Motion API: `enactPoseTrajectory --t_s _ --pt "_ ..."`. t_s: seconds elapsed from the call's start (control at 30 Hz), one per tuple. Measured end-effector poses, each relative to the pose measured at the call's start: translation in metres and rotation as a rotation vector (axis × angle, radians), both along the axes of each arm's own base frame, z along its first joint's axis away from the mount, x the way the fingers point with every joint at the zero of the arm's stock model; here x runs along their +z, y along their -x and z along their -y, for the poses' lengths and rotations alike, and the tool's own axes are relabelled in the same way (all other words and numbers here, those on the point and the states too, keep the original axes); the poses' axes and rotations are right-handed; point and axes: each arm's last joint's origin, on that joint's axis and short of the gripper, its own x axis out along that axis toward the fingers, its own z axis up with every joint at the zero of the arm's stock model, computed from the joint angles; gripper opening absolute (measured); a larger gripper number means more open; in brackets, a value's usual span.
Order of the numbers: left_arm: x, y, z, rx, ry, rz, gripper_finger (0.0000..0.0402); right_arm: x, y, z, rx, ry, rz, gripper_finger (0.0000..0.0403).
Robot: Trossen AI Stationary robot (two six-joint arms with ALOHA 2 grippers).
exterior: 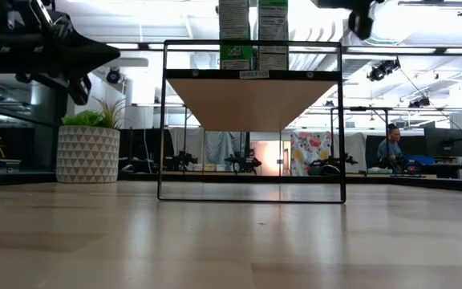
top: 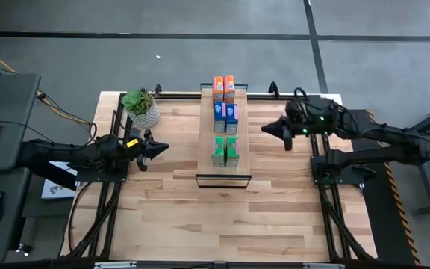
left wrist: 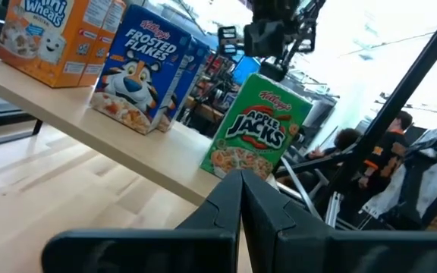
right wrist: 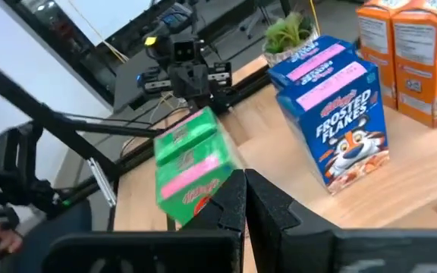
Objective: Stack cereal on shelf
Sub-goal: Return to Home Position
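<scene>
One long light-wood shelf (top: 222, 171) on a thin black frame carries six small cardboard cereal boxes (top: 219, 118): two orange boxes (top: 224, 87), two blue boxes (top: 232, 118), two green boxes (top: 225, 151). One potted green plant (top: 141, 107) stands beside the shelf.

The wide wooden desk (top: 170, 202) is lying open on both sides of the long light-wood shelf (top: 206, 127), while a white-potted green plant (top: 140, 106) is blocking its far-left corner.

High view straight down over table (top: 163, 217); low view level across it; wrist views facing shelf (top: 224, 171) from opposite sides.
</scene>
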Motion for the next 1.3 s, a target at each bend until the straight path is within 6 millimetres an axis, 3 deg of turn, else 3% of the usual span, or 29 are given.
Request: enactPoseTrajectory --t_s 0.13,0.33,0.57,0.77,0.97,1.3 --pt "0.000 0.000 0.000 -0.002 0.014 0.002 0.0000 -0.009 0.015 -0.017 -0.004 0.059 0.016 0.0000" --pt "0.000 0.000 0.000 -0.002 0.014 0.002 0.0000 -0.046 0.046 -0.039 0.063 0.004 0.149 0.0000" --pt "0.000 0.000 0.000 -0.002 0.015 0.002 0.0000 -0.093 0.067 -0.041 0.073 -0.007 0.397 0.0000" --pt "0.000 0.001 0.000 -0.003 0.015 0.003 0.0000 -0.120 0.068 -0.034 0.094 -0.023 0.423 0.0000" --pt "-0.001 0.000 0.000 -0.003 0.015 -0.009 0.0000 -0.139 0.066 -0.030 0.099 0.067 0.394 0.0000" --pt "-0.017 0.002 0.000 -0.002 0.019 -0.180 0.0000 -0.174 0.064 -0.038 0.019 0.047 0.397 0.0000"
